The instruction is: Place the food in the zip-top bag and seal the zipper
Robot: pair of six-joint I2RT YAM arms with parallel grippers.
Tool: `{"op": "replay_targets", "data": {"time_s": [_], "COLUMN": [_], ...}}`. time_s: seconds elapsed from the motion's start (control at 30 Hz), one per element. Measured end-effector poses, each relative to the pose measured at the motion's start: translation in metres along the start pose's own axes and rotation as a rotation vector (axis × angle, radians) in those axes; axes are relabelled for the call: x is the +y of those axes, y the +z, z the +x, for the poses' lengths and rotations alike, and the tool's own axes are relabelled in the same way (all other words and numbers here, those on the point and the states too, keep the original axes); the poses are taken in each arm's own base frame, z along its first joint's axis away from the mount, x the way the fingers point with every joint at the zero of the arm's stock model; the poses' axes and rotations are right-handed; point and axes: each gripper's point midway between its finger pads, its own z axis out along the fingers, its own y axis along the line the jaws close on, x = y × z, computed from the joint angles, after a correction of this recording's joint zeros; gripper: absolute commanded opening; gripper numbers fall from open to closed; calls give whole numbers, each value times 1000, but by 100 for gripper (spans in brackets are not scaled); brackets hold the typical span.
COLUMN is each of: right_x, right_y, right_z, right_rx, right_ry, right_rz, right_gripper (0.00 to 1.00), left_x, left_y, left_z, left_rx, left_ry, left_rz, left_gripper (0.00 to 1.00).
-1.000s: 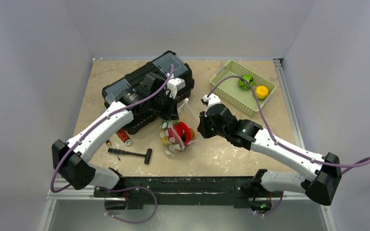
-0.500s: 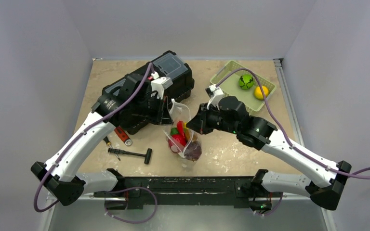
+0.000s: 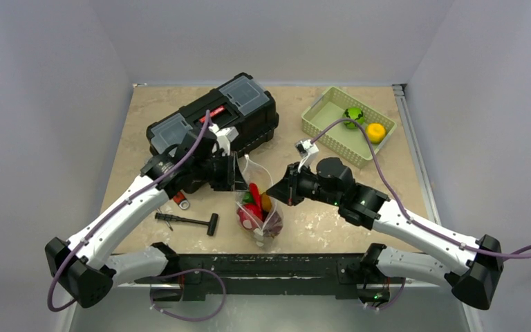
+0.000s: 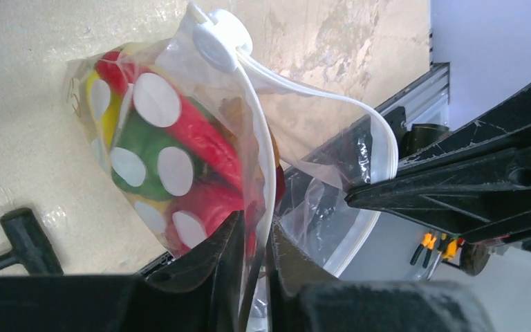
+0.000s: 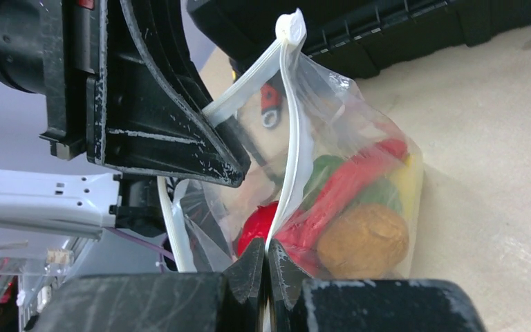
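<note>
Right wrist: right gripper (image 5: 265,252) clenches whitish zipper strip (image 5: 292,131) of clear dotted plastic bag (image 5: 359,117); left gripper (image 4: 254,225) opens around it. Slide steadily, taut.

A mottled beige tabletop (image 3: 318,225) carries a black plastic toolbox (image 3: 249,104) far left, a pale green slotted basket (image 3: 320,133) far right, a black T-handled tool (image 3: 190,221) near left, and a clear polka-dotted plastic bag (image 3: 259,216) near centre.

No readable text or numbers, red label (image 3: 216,113) on the black toolbox (image 3: 249,104) too small to read
</note>
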Motion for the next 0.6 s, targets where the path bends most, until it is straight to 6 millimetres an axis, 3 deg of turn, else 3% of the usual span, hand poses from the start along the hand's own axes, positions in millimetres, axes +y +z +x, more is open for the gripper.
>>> {"op": "replay_targets", "data": {"time_s": [0.13, 0.23, 0.43, 0.6], "right_x": [10, 15, 21, 20], "right_y": [-2, -3, -6, -5], "right_z": [-6, -8, -8, -5], "right_rx": [-30, -41, -59, -60], "right_ry": [-10, -16, -24, -26], "right_rz": [-48, -76, -103, -97], "right_gripper": [0, 0, 0, 0], "left_x": [-6, -15, -29, -39], "left_y": [-10, -13, -11, -14], "left_z": [-3, -8, -12, -33], "left_rx": [-67, -101, -128, -212], "left_ry": [-28, -30, -2, -9], "left_rz": [28, 53, 42, -34], "left_gripper": [54, 69, 73, 73]}}
